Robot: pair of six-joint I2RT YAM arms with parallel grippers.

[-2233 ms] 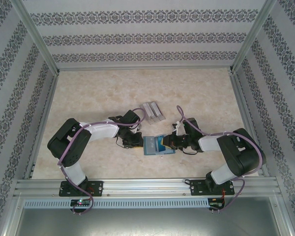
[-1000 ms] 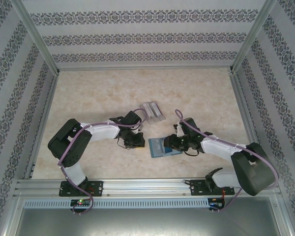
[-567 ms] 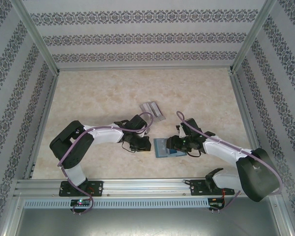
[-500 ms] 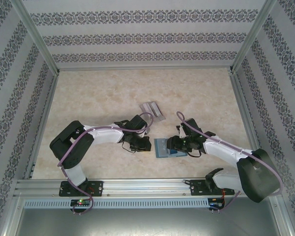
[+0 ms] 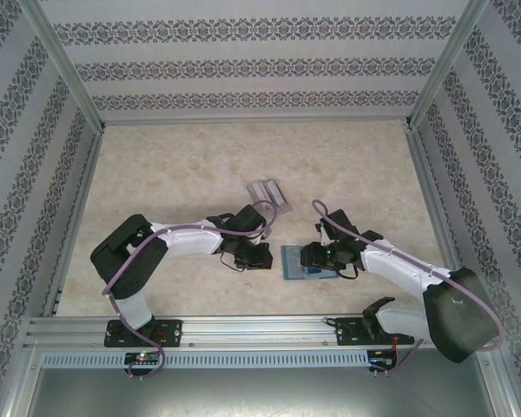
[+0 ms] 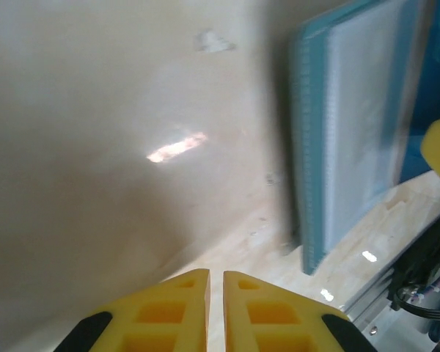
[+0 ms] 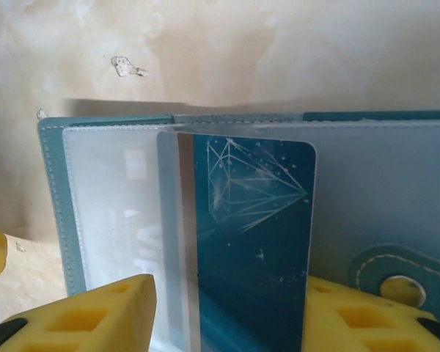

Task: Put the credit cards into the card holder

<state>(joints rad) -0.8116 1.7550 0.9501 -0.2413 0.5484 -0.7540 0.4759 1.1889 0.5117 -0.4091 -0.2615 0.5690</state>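
Observation:
The teal card holder [image 5: 291,263] lies open on the table near the front, its clear sleeves [image 7: 117,220] facing up. A dark teal credit card [image 7: 257,242] with a diamond drawing lies on the holder, its left edge under a sleeve. My right gripper [image 7: 231,287] is open and straddles this card: the right finger touches it, the left finger stands slightly off it. My left gripper [image 6: 215,276] is shut on nothing, low over the bare table just left of the holder [image 6: 352,147]. In the top view they are the left gripper [image 5: 259,257] and right gripper [image 5: 311,257]. A grey slotted rack stands farther back.
The holder's snap tab [image 7: 400,282] lies by my right finger. A metal rail [image 5: 260,328] runs along the table's front edge, and patterned walls [image 5: 35,174] close in the left, right and back. Bare beige table [image 5: 174,174] stretches behind and left of the arms.
The card holder has slid to the right along the table with my right gripper on it. My left gripper has followed to the right, staying just beside the holder's left edge.

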